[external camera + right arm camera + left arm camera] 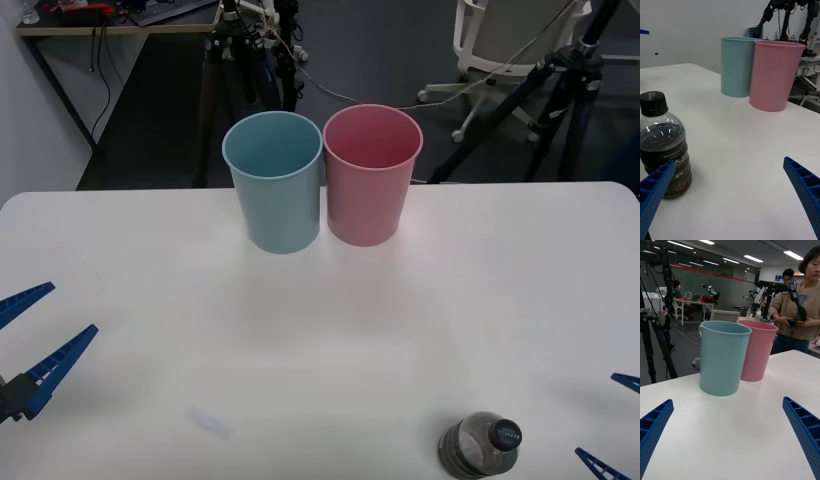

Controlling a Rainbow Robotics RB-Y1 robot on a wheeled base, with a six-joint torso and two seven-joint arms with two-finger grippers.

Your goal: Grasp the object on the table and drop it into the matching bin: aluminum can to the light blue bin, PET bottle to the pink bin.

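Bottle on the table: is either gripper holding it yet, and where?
Nothing is held. The PET bottle stands free on the table; the open right gripper is beside it. The open left gripper is far off.

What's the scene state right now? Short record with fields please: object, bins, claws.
object: PET bottle, upright, black cap on, near table edge on robot's right
pink bin: upright at far side of table, right of its twin
light blue bin: upright, close beside pink bin; contact unclear
right claw: open, raised beside the bottle, not gripping
left claw: open, raised over table's left side, holding nothing
task step: bottle not yet grasped
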